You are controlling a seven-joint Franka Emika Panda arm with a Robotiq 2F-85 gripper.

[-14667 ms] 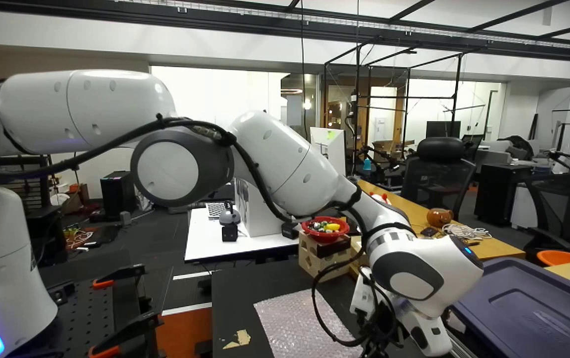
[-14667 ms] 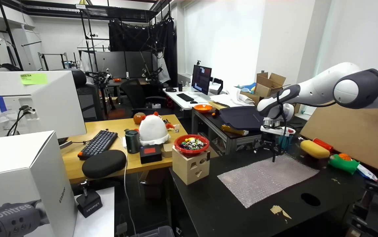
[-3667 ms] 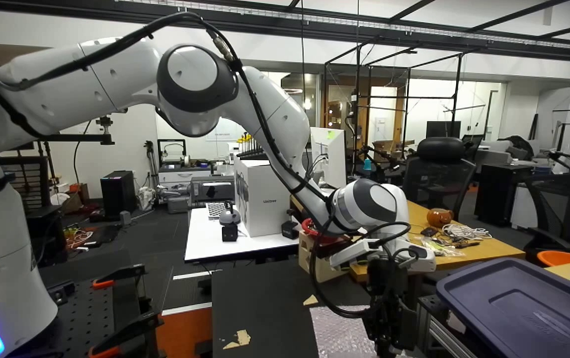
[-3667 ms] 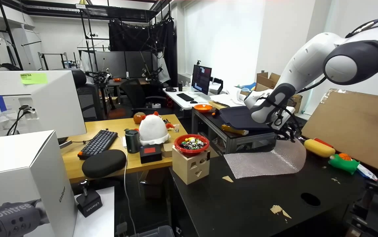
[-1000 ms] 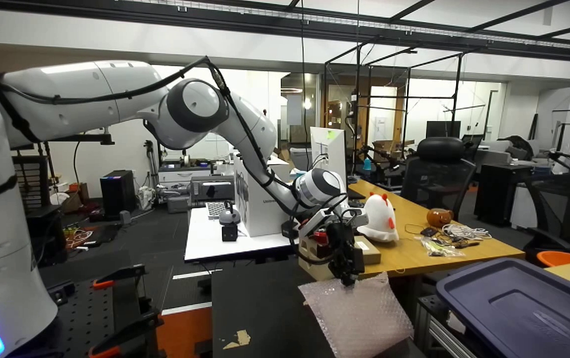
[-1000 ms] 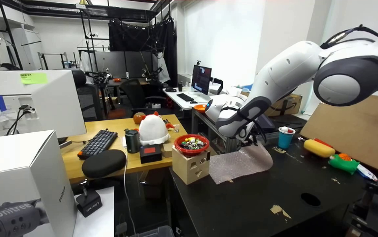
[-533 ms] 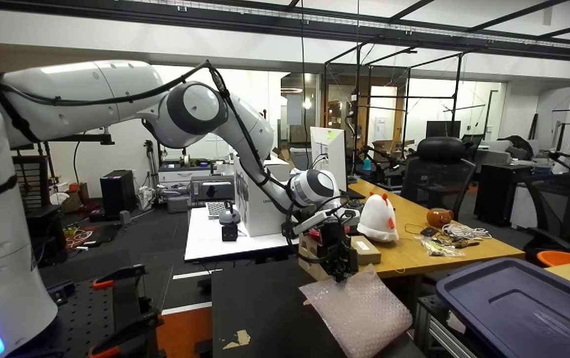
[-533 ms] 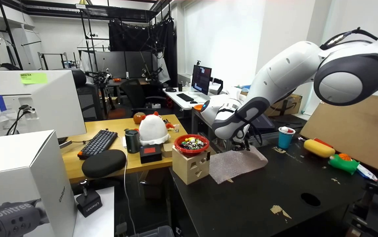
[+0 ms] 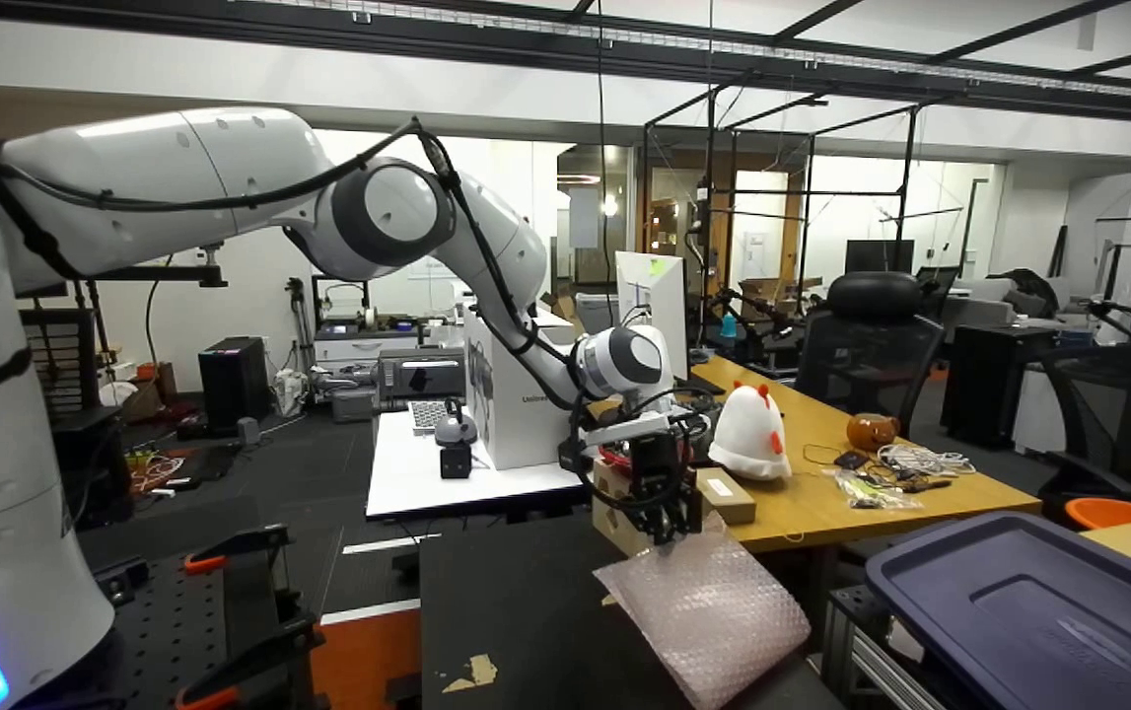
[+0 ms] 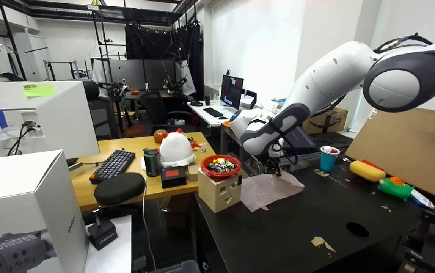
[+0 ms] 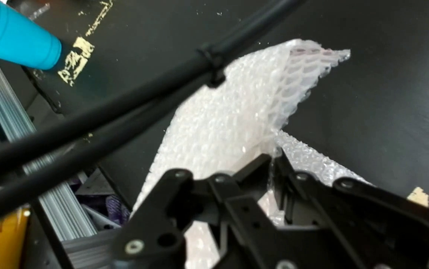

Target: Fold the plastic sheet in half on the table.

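Observation:
In both exterior views the plastic sheet (image 9: pixel 713 616), pale bubble wrap, lies on the black table (image 10: pixel 308 227), close to the wooden block box. One side of the sheet (image 10: pixel 266 189) is lifted and curls back over the rest in a loose bend, not pressed flat. My gripper (image 9: pixel 669 537) is low over the sheet, pinching its raised edge. In the wrist view the fingertips of the gripper (image 11: pixel 272 157) meet on a thin strip of the sheet (image 11: pixel 214 130). A free corner sticks out ahead, and a lower layer shows at the right.
A wooden block box (image 10: pixel 221 193) with a red bowl (image 10: pixel 221 167) stands beside the sheet at the table's edge. A blue cup (image 10: pixel 328 159) and a yellow toy (image 10: pixel 367 170) are farther along. A blue bin lid (image 9: pixel 1048 611) lies past the table's side.
The sheet lay flat at first, then its edge was lifted and the sheet slid toward the box. Over the last second the gripper moved slightly toward the box and lower, and the bend sank.

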